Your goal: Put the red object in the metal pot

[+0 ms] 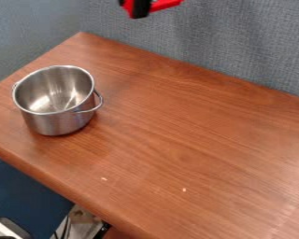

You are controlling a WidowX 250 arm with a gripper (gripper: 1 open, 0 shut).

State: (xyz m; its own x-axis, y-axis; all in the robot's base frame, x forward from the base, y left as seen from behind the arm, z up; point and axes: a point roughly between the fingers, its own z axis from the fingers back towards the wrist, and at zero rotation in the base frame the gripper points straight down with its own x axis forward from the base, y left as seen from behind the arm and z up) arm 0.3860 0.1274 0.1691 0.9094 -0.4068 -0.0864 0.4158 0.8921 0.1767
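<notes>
The red object [152, 6] hangs in the air at the very top edge of the camera view, high above the table's far edge. A dark sliver of my gripper [142, 7] shows against it; the gripper is shut on the object and the rest of the hand is cut off by the frame. The metal pot [55, 98] stands upright on the left end of the table, shiny and empty, its thin handle [94, 103] on the right side. The red object is up and to the right of the pot, well apart from it.
The brown wooden table [190, 140] runs from the pot to the right edge of the view. Its front edge [64, 191] cuts diagonally across the lower left, with floor clutter below. A grey-blue wall [239, 37] stands behind.
</notes>
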